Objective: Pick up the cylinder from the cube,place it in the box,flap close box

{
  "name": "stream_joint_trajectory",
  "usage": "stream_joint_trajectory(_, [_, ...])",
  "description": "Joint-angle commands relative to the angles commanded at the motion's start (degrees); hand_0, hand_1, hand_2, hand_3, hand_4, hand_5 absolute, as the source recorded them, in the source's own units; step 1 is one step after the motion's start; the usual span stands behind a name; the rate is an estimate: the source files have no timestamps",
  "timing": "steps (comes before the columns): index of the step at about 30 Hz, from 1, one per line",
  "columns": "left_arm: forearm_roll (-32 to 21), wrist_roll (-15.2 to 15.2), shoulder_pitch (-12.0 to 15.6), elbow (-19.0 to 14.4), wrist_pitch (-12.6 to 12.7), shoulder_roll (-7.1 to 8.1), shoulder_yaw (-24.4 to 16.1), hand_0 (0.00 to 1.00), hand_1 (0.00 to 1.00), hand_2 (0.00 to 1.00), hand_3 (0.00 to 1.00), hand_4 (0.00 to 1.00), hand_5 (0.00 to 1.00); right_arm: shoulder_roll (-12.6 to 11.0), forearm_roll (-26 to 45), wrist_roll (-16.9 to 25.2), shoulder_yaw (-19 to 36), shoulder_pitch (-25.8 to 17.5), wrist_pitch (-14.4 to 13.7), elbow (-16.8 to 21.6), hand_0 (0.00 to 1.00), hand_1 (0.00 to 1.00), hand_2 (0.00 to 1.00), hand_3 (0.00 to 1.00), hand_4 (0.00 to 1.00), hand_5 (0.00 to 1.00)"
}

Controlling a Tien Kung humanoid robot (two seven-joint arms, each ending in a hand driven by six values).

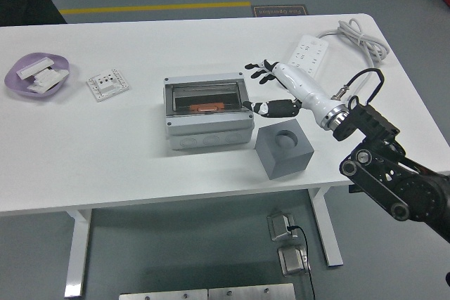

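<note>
The box (209,112) sits with its clear flap down and the orange cylinder (206,108) inside; the cube (283,148) is empty. The right hand (275,90) hovers just right of the box, fingers spread, holding nothing. Best confirm the flap latches fully, pressing its front edge evenly.

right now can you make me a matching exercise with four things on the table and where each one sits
Things:
1. purple dish
2. grey cube
3. power strip
4. wall socket plate

Places:
A. just right of the purple dish
B. far left of the table
C. front right of the box
D. far right, behind the right hand

Pairs: 1-B, 2-C, 3-D, 4-A
</note>
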Motion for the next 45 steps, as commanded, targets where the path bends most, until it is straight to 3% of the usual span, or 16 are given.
stream_joint_trajectory(7, [0.1, -0.5, 0.3, 0.0, 0.0, -0.52, -0.2, 0.629, 0.64, 0.609, 0.625, 0.666, 0.258, 3.0, -0.3, 0.4, 12.8, -9.4, 0.2, 10.0, 0.692, 0.633, 0.716, 0.818, 0.829, 0.355])
stream_joint_trajectory(13, [0.0, -0.9, 0.1, 0.0, -0.1, -0.39, 0.2, 0.629, 0.64, 0.609, 0.625, 0.666, 0.258, 5.9, 6.0, 4.0, 20.3, -17.3, -2.8, 16.4, 0.69, 0.63, 0.714, 0.809, 0.83, 0.359])
stream_joint_trajectory(17, [0.2, -1.0, 0.0, 0.0, -0.2, -0.3, 0.2, 0.629, 0.64, 0.609, 0.625, 0.666, 0.258, 8.2, 11.3, 7.6, 20.9, -22.6, -4.4, 15.9, 0.69, 0.63, 0.714, 0.809, 0.83, 0.359])
stream_joint_trajectory(21, [0.2, -1.0, -0.2, 0.0, -0.2, -0.03, 0.4, 0.629, 0.64, 0.608, 0.624, 0.666, 0.259, 8.9, 16.2, 9.3, 20.8, -25.8, -4.8, 14.6, 0.689, 0.63, 0.711, 0.787, 0.834, 0.367])
stream_joint_trajectory(30, [0.0, -1.3, -1.1, 0.0, -0.3, 0.84, 1.0, 0.629, 0.64, 0.609, 0.625, 0.666, 0.258, 7.5, 20.3, 10.9, 24.0, -26.7, -6.1, 13.9, 0.688, 0.63, 0.702, 0.762, 0.835, 0.378])
stream_joint_trajectory(45, [-0.7, -1.2, -0.9, 0.0, -0.2, 0.91, 0.9, 0.629, 0.64, 0.609, 0.624, 0.667, 0.26, 8.5, 21.0, 12.0, 26.0, -27.4, -6.1, 14.4, 0.676, 0.621, 0.693, 0.747, 0.842, 0.408])
